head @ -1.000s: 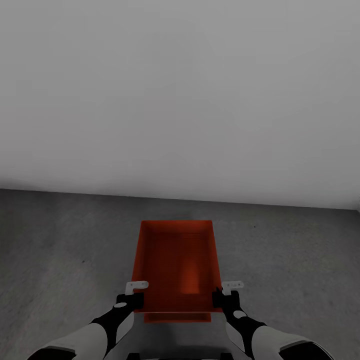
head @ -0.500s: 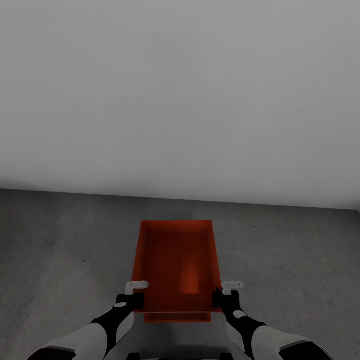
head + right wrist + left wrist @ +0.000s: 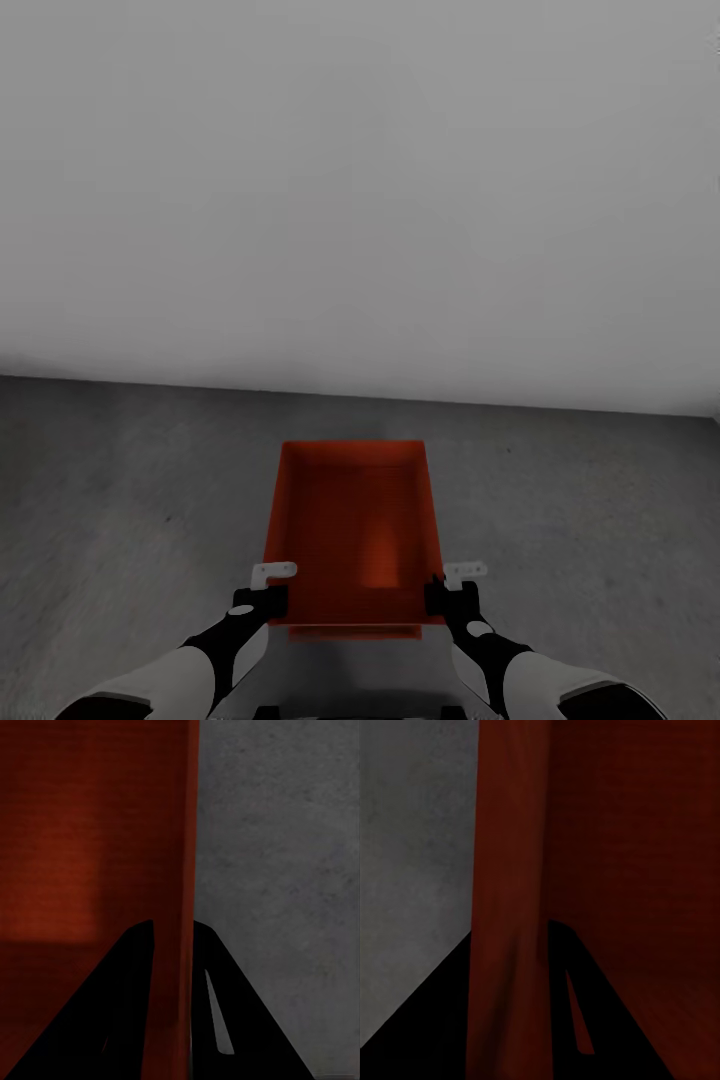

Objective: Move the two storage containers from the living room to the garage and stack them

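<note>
1. Left gripper [image 3: 262,598]: at the near left corner of the container, one dark finger [image 3: 427,1020] outside the long side wall and one inside it, clamped on that wall. A white bracket sits just ahead of the wrist.

2. Right gripper [image 3: 452,598]: mirror position at the near right corner. The right wrist view shows the thin wall running between its two fingers [image 3: 112,1012], so it is clamped on the right long wall.

3. Storage container [image 3: 352,530]: orange-red, open-topped, nothing inside. Held level between both grippers at its near end, long axis pointing straight away from the robot toward the wall. Both arms are equally near; the load is shared.

4. Second orange-red edge [image 3: 355,632]: a thin strip just below the held container's near rim. Judged to be the other container beneath it; whether the two touch cannot be told.

5. Garage floor [image 3: 120,500]: dark grey, matte, around and below the containers on both sides.

6. White wall [image 3: 360,200]: plain, meeting the floor just beyond the container's far end.

7. Relation governing the next move: the held container lies directly ahead of and between the fingers, almost squarely over the lower edge. Judged need: a straight, even descent.
</note>
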Robot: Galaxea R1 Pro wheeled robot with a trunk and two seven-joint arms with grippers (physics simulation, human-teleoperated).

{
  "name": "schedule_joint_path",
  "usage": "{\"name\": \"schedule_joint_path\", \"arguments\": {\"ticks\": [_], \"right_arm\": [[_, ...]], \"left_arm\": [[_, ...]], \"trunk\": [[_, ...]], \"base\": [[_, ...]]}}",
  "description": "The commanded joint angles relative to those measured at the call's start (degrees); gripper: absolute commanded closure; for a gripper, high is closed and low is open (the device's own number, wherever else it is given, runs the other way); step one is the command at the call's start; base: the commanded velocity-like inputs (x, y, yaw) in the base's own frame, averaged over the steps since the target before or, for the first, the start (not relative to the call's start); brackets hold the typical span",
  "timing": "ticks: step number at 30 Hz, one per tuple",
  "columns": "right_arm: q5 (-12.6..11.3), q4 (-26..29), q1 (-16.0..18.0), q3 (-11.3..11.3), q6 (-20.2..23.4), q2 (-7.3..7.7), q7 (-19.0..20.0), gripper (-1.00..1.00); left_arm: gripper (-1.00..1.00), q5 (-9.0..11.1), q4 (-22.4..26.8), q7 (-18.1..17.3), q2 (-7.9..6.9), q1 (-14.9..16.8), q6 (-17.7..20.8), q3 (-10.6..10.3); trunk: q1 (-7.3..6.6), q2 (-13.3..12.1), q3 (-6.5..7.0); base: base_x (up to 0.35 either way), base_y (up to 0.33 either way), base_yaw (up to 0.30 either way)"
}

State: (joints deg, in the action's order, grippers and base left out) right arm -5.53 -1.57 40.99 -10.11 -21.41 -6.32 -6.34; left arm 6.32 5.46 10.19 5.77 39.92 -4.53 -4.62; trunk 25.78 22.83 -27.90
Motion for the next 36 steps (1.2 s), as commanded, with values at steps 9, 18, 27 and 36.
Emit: {"name": "schedule_joint_path", "arguments": {"ticks": [9, 18, 27, 36], "right_arm": [[-2.47, -0.27, 0.06, 0.8, -0.56, 0.0, -0.39, 1.0], [-2.47, -0.27, 0.06, 0.8, -0.56, 0.0, -0.39, 1.0], [-2.47, -0.27, 0.06, 0.8, -0.56, 0.0, -0.42, 1.0], [-2.47, -0.27, 0.06, 0.8, -0.56, 0.0, -0.37, 1.0]], "left_arm": [[1.0, 0.13, 0.0, 0.53, -0.04, 0.07, -0.22, 3.12], [1.0, 0.11, -0.01, 0.53, -0.06, 0.07, -0.22, 3.12], [1.0, 0.1, -0.01, 0.53, 0.03, 0.07, -0.22, 3.12], [1.0, 0.1, 0.02, 0.53, 0.03, 0.07, -0.22, 3.12]], "trunk": [[0.01, 0.1, -0.07], [0.01, 0.1, -0.07], [0.01, 0.1, -0.07], [0.01, 0.1, -0.07]], "base": [[-0.087, 0.0, 0.0], [-0.003, 0.0, 0.0], [0.0, 0.0, 0.0], [0.0, 0.0, 0.0]]}}
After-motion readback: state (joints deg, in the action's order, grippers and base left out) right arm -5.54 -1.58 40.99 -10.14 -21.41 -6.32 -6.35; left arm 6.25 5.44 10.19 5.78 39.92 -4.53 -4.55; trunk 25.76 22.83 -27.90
